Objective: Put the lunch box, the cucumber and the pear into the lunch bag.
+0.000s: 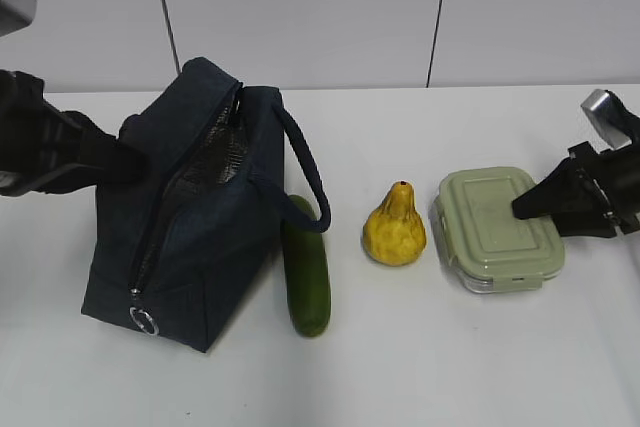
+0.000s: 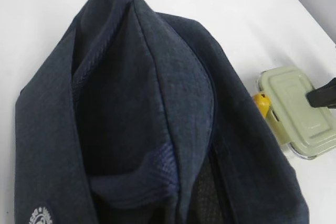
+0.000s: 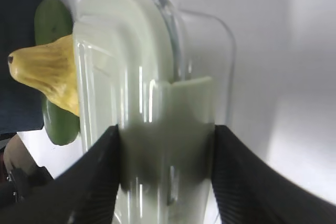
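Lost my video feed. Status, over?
Right gripper open, straddling lunch box end. Left gripper against lunch bag, state unclear. Bag unzipped. Cucumber, pear on table. Nothing blocking.

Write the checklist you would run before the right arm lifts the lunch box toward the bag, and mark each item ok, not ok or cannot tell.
1. Right tool straddles the lunch box, a finger on each side: ok.
2. Fingers pressing firmly on the box: cannot tell.
3. Lid seated on the box: ok.
4. Lunch bag unzipped, foil lining showing: ok.
5. Opening wide enough for the box: cannot tell.
6. Left tool holding the bag steady: cannot tell; it does not show in the left wrist view.
7. Pear and cucumber lie between box and bag, so carry above them: ok.
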Motion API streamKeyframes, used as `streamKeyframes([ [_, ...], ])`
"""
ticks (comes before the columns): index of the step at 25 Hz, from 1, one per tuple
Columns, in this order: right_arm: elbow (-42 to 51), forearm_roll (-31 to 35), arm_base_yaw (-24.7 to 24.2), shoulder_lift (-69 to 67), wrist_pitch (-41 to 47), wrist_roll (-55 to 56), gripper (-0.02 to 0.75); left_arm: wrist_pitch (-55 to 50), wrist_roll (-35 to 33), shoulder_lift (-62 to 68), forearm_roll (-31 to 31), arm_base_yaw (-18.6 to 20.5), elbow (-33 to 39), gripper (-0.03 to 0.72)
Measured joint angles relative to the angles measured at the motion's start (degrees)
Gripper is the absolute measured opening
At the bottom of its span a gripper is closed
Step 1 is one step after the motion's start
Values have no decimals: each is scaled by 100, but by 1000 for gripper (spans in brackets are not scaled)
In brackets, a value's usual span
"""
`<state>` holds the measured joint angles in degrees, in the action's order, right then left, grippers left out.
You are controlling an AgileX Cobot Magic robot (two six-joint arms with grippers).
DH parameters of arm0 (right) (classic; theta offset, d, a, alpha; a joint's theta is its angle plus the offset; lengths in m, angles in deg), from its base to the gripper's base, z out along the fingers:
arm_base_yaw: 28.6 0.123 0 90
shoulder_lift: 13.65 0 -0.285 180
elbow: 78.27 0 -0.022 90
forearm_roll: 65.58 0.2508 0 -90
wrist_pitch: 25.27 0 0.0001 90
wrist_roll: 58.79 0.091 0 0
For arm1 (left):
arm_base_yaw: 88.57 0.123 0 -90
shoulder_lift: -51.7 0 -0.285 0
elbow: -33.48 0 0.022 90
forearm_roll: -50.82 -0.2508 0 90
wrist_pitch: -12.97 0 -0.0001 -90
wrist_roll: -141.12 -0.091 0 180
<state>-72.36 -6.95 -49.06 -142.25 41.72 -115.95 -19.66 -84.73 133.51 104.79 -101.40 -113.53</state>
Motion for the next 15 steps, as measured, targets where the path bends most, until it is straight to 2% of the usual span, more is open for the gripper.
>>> streamKeyframes([
  [15,0,57,0,195,-123,50,383,18,0,0,3,0,0,1],
])
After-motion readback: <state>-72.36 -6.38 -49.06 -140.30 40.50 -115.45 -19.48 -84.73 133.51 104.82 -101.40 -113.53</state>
